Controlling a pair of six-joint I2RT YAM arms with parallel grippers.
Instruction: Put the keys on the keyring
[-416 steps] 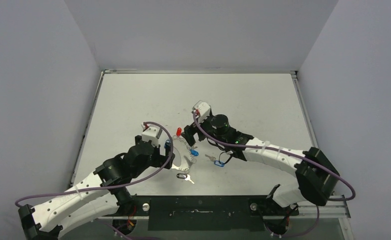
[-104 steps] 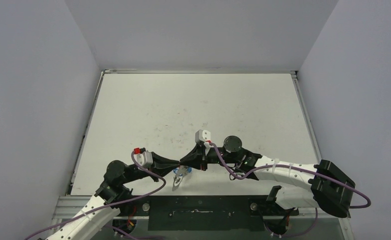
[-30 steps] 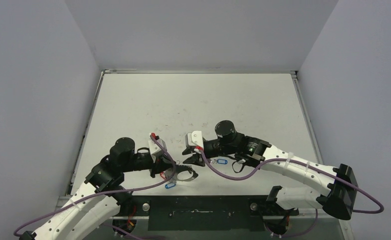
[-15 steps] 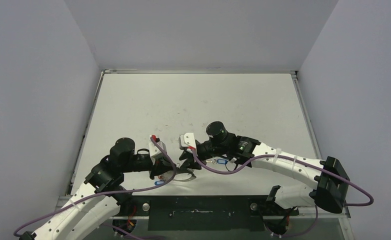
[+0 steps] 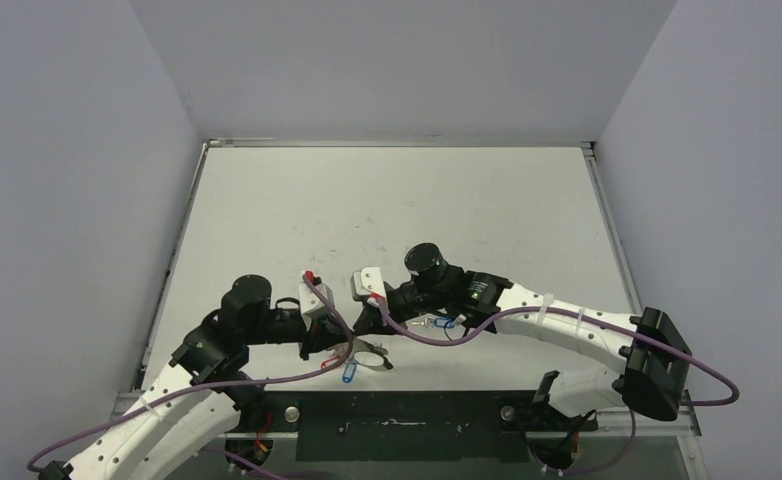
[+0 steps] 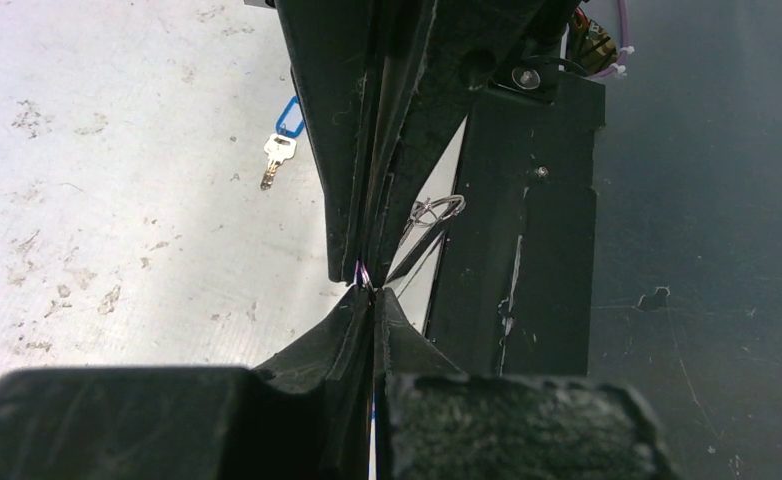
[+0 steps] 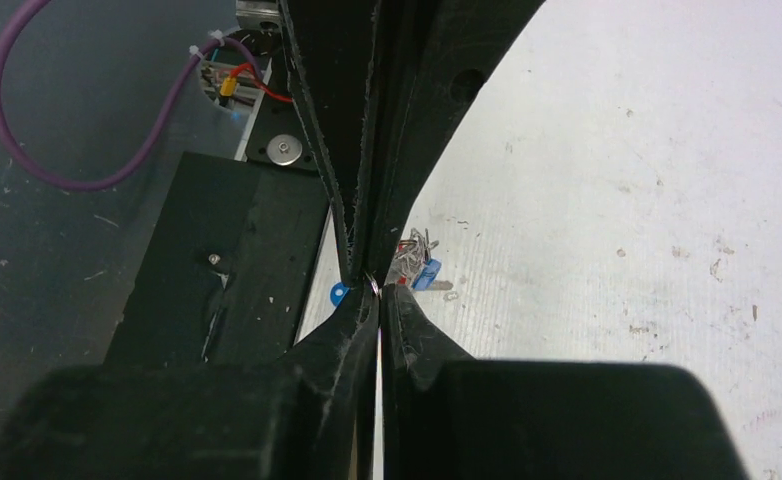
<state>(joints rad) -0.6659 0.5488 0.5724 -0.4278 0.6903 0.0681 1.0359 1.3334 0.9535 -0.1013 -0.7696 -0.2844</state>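
Observation:
The keyring (image 5: 368, 357), a thin silvery hoop, hangs between the two arms near the table's front edge. My left gripper (image 5: 333, 345) is shut on its wire, which glints at the fingertips (image 6: 361, 274). My right gripper (image 5: 363, 327) meets it tip to tip (image 7: 375, 288) and is shut on the same wire. A blue-tagged key (image 5: 350, 372) dangles from the hoop, with a bit of red (image 7: 408, 262) beside the blue tag (image 7: 426, 274). Another blue-tagged key (image 5: 446, 322) lies on the table under the right arm, also seen in the left wrist view (image 6: 278, 150). A small silver clip (image 6: 437, 210) hangs below.
The white table (image 5: 387, 200) has grey walls on three sides. A black base plate (image 5: 397, 412) runs along the near edge just below the hoop. Purple cables (image 5: 297, 375) loop around both arms.
My right gripper has shut and moved left to meet the left gripper's tips. The hoop and its hanging key have been lifted off the table. The left arm has moved too.

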